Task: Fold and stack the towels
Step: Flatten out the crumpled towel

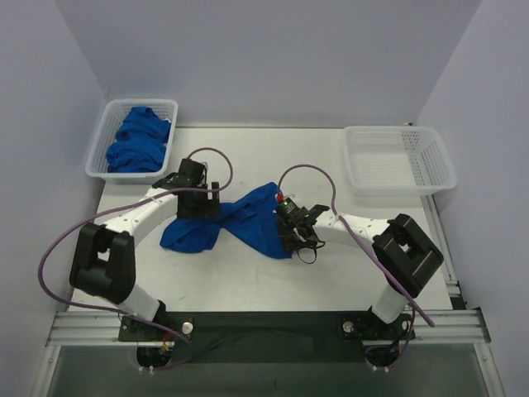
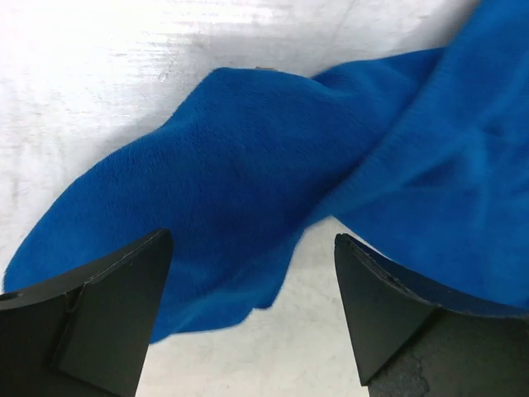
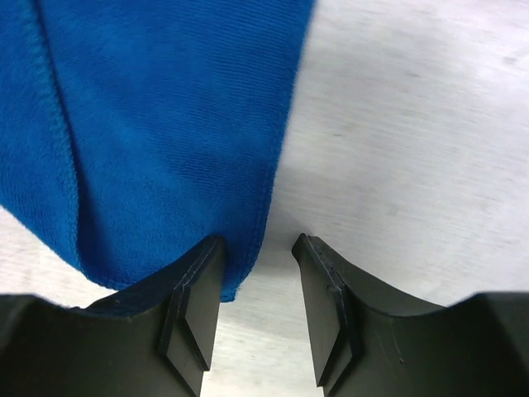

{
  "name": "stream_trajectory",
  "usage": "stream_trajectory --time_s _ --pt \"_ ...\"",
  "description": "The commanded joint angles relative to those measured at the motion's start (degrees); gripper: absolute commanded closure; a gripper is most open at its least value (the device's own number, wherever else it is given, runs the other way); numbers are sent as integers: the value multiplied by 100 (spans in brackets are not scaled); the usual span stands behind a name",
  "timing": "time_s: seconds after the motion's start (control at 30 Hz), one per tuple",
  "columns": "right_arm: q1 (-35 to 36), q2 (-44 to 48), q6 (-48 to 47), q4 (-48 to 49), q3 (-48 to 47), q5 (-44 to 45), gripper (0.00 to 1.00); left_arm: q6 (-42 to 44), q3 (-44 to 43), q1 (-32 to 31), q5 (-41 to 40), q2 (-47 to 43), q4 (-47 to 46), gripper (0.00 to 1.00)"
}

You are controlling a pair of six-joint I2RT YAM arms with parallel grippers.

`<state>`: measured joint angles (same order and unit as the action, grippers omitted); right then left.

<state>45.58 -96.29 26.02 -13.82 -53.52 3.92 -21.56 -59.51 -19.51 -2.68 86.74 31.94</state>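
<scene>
A crumpled royal-blue soft cloth towel [image 1: 240, 223] lies on the white desk [image 1: 248, 281]. The left tool [image 2: 252, 240] is spread wide over it. The right tool [image 3: 258, 240] is half spread and pinches nothing. Flattening comes first, I think: next, grab two corners.

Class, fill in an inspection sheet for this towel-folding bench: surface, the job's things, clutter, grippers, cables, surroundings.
Surface: white table, lightly marked.
Job's things: blue towel crumpled mid-table; more blue towels heaped in the left basket; right basket holds nothing.
Clutter: nothing seen.
Grippers: left gripper open wide over the towel; right gripper open by a narrow gap, the towel's edge against one finger, not pinched.
Cables: purple cables loop from each arm, above the table.
Surroundings: plain pale walls; metal rail at the near edge.
</scene>
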Motion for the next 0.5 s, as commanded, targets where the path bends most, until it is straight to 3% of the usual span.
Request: stream_trajectory --time_s 0.0,0.17,0.23,0.37,0.47 --pt "-400 180 105 -393 411 408 59 100 -334 0 30 457 -250 10" --pt "-1165 330 -158 -419 325 364 59 -418 227 -18 1081 442 -118 14" --pt "-1288 217 -281 -454 45 363 59 -831 929 -62 1470 204 -249 14" --pt "-1648 -82 -518 -525 -439 250 59 -1578 2221 -395 2375 -987 -461 14" --pt "-1763 -214 -624 -569 -703 214 59 -2219 2952 -729 2500 -2111 -426 14"
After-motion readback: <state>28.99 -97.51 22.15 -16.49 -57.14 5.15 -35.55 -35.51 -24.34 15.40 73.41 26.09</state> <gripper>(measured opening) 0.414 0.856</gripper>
